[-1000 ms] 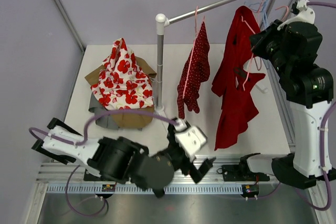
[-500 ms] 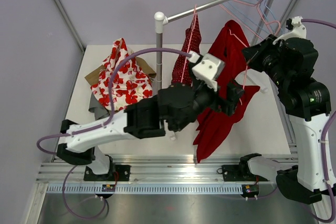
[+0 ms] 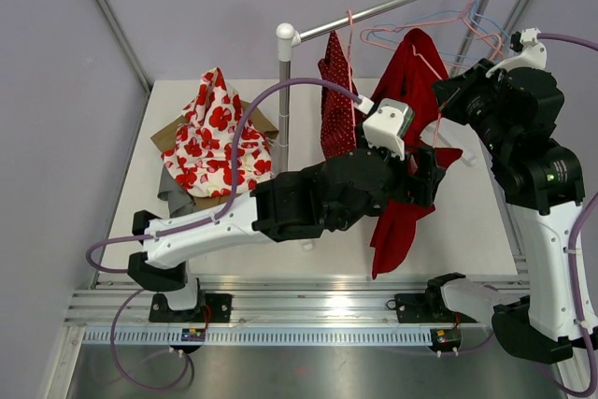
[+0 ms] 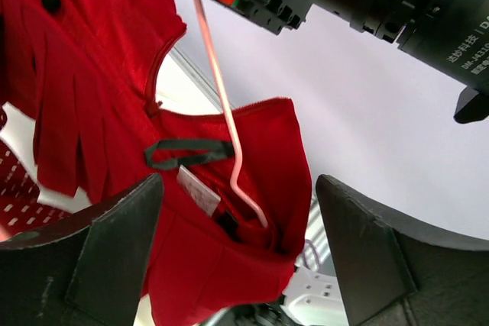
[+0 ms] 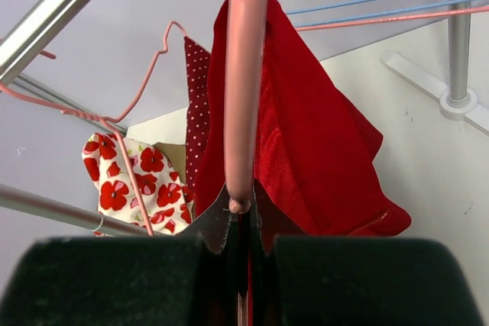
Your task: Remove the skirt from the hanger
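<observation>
Red skirt (image 3: 397, 226) hangs on one pink hanger (image 5: 244, 74) pinched by the right tool (image 5: 241, 227), left tool (image 4: 237, 204) spread before it.

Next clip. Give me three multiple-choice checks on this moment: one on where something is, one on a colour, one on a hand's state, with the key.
1. Where is the floral garment? A heaped on the table; B hanging up; C being carried.
2. What colour is the hanger in the right hand? A blue; B pink; C black.
3. The left hand is: A shut tight; B open; C hidden.

Key: 1 A, it lies in a pile at the table's left side. 2 B, a pink rod runs between the shut fingers. 3 B, its fingers stand wide apart, facing the red skirt.
</observation>
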`<act>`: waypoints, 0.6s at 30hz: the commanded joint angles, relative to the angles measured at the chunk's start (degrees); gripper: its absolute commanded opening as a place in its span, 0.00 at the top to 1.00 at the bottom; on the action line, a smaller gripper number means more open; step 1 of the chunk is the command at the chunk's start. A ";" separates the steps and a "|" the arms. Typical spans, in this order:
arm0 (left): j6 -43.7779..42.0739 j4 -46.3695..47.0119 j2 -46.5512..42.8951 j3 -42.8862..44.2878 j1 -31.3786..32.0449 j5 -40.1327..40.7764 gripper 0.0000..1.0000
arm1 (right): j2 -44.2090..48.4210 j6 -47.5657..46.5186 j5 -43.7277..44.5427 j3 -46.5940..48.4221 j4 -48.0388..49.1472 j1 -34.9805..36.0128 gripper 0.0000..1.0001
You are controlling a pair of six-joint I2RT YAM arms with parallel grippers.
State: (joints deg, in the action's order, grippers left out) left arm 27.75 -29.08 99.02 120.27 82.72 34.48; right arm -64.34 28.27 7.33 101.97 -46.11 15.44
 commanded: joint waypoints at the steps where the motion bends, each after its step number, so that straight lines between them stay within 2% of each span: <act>1: 5.82 -0.09 -2.70 -1.09 -0.19 -0.03 0.18 | 1.85 0.82 2.07 0.59 9.81 0.20 1.00; 10: 11.79 -3.43 -4.36 -1.88 -0.19 1.38 0.31 | 1.76 0.29 2.60 0.95 9.81 0.20 1.00; 18: 14.88 -3.96 -8.58 -4.60 -0.10 4.10 0.26 | 1.93 0.12 2.77 -0.20 10.16 0.20 1.00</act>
State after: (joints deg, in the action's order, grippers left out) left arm 39.86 -34.26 93.67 116.05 82.72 35.88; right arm -64.23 28.01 8.56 101.38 -44.64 15.44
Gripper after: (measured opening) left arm 0.733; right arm 0.045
